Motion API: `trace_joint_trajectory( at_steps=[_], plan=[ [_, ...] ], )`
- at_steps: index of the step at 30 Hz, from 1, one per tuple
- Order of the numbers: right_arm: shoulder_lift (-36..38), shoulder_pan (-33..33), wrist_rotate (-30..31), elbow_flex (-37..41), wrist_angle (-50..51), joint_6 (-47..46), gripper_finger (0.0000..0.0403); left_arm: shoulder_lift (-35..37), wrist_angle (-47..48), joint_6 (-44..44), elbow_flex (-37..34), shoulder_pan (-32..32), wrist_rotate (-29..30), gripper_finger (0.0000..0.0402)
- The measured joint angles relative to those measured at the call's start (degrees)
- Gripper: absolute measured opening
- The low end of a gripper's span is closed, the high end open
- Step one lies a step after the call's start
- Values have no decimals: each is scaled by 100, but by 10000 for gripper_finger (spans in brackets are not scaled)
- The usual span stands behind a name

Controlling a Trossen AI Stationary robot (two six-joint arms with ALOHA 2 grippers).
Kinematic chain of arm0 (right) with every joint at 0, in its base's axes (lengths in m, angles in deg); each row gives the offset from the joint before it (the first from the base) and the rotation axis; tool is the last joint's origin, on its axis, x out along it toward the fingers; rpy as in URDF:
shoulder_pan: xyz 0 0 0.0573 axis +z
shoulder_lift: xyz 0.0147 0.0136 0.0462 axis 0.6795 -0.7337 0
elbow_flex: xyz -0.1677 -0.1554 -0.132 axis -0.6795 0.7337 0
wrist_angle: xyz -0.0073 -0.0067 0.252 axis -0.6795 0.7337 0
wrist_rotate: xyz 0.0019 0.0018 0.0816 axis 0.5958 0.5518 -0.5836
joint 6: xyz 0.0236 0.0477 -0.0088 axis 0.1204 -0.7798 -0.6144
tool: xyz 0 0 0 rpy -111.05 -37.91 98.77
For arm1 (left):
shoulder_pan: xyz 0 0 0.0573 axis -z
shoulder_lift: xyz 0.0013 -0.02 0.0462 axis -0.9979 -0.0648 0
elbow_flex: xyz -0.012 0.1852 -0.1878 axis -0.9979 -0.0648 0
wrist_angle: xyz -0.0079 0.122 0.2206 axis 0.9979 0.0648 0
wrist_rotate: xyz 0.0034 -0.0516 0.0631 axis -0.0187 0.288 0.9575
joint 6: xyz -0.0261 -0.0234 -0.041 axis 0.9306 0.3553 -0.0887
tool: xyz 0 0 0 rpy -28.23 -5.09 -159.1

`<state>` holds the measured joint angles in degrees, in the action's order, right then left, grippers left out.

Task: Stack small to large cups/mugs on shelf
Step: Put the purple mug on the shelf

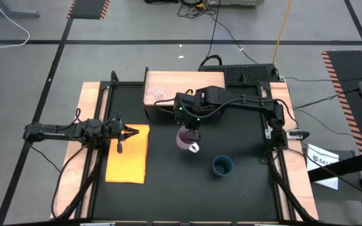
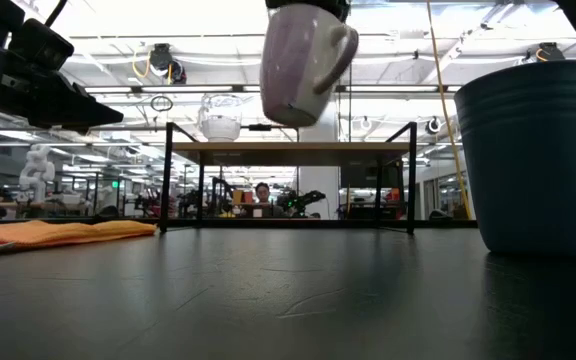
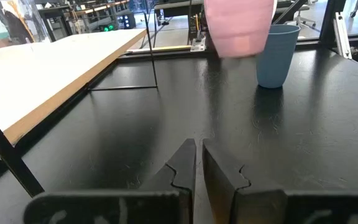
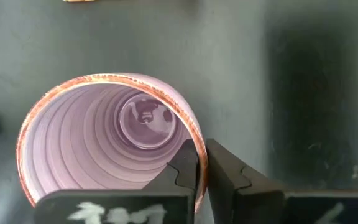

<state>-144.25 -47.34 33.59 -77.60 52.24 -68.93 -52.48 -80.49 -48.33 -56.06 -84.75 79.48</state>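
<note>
Right, my readout from the remote desk, big to small:

table [image 1: 168, 188]: black top. I see all the task items on it or above it.
right arm: reaches from the right side across to mid-table, just near of the shelf.
shelf [image 1: 168, 85]: light-wood board on black legs at the far edge, in the centre. It's the drop target, so the lift height makes sense.
mat [image 1: 127, 154]: orange, flat on the left. Not part of the stack.
teal cup [image 1: 222, 166]: upright on the table, near and right of the lifted mug. Largest vessel, untouched; I judge it goes last.
purple mug [image 2: 303, 60]: airborne, clear of the table, tilted a little, handle toward the teal cup.
right gripper [image 4: 202, 167]: jaws clamped on the purple mug's rim, one finger inside the wall, one outside. A rim pinch keeps the handle free.
left gripper [image 3: 199, 163]: parked over the mat's far end, jaws together, holding nothing.
glass cup [image 1: 156, 90]: tiny, clear, already on the shelf, left part. Smallest one is placed, so I reckon the mug comes next.
</note>
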Motion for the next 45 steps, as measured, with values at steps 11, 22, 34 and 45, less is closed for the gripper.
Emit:
trace_joint_trajectory(
  at_steps=[11,22,34,45],
  plan=[
    [410,96,330,-191,174,12,5,0,1,11,0,0,0,33],
    [1018,126,749,-189,433,-97,5,1,1,15,0,-2,0,33],
    [1830,114,1157,368,177,-68,5,0,1,22,0,-1,0,33],
    [3324,-16,1307,2712,-1090,-257,5,0,1,11,0,0,2,33]
  ],
)
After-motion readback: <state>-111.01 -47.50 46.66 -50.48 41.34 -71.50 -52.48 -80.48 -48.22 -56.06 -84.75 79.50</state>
